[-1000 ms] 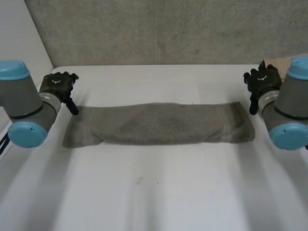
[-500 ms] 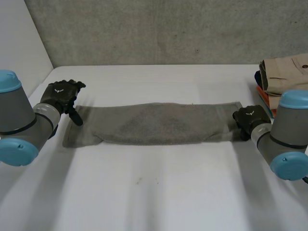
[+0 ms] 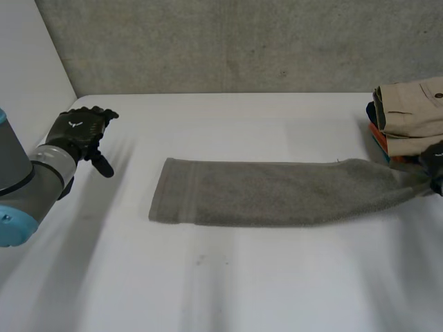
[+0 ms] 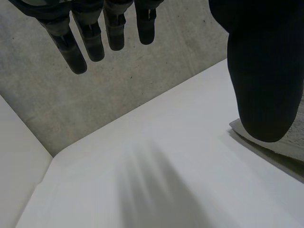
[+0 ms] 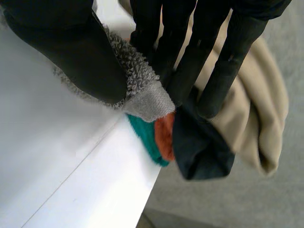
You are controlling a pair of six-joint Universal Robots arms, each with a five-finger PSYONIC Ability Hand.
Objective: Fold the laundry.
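Head view: a long, folded grey terry towel [image 3: 277,194] lies across the white desk [image 3: 228,277]. Its right end tapers into the right robot hand [image 3: 436,166], beside a stack of folded clothes [image 3: 408,111]. The left robot hand [image 3: 77,131] hovers well apart from the towel.
Left wrist view: its fingers [image 4: 90,40] are straight and hold nothing.
Right wrist view: thumb and fingers pinch the towel's corner.

**A bare robot test cell, not a home**

You're looking at a lab-style work cell. A plain white table [image 3: 228,290] fills the lower part of the frame and butts against a raw concrete wall [image 3: 242,41] across the top. A blank white side panel [image 3: 28,55] stands at the upper left. A grey robot arm [image 3: 28,173] with a light-blue cap enters at the left edge. The household touches are a grey towel [image 3: 277,192] at the centre and a stack of folded clothes [image 3: 408,111] at the right edge.
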